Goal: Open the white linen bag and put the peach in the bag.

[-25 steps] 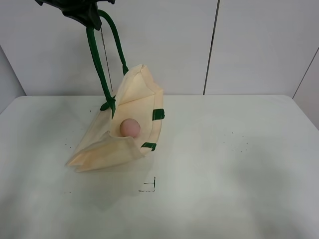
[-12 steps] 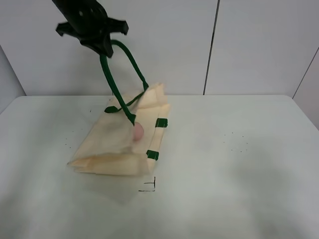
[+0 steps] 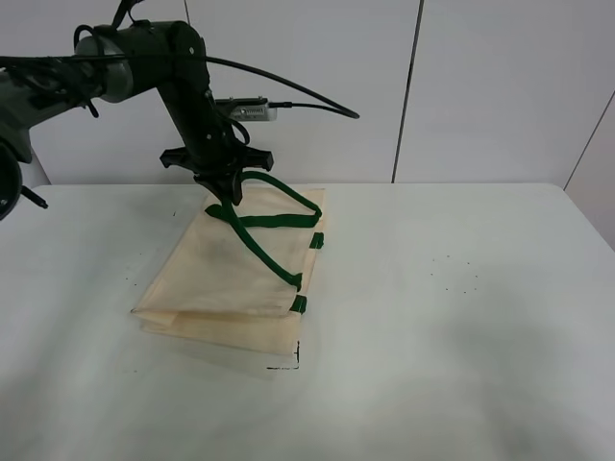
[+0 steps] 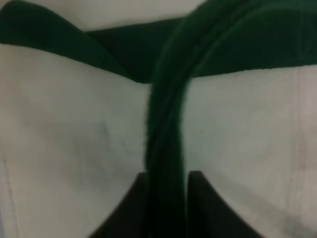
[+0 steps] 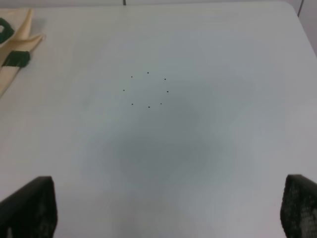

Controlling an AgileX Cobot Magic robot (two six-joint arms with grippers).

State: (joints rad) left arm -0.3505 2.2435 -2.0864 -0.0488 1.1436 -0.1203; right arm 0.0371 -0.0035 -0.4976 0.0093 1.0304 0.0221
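The white linen bag (image 3: 231, 283) lies flat on the table, left of the middle, with its dark green handles (image 3: 279, 223) draped over it. My left gripper (image 3: 228, 197) is low over the bag's far edge and shut on one green handle strap. In the left wrist view the strap (image 4: 166, 148) runs between the two dark fingers (image 4: 133, 208) over cream cloth. The peach is hidden. My right gripper (image 5: 163, 208) is open and empty above bare table. A corner of the bag (image 5: 15, 39) shows at the edge of the right wrist view.
A small black corner mark (image 3: 288, 361) is drawn on the table at the bag's near right corner. A ring of small dots (image 3: 456, 274) marks the table on the right, also seen in the right wrist view (image 5: 148, 89). White wall panels stand behind the table.
My left gripper has come down and to the right with the handle strap. The bag has sunk from half-raised and open to lying flat. The peach has gone out of sight.
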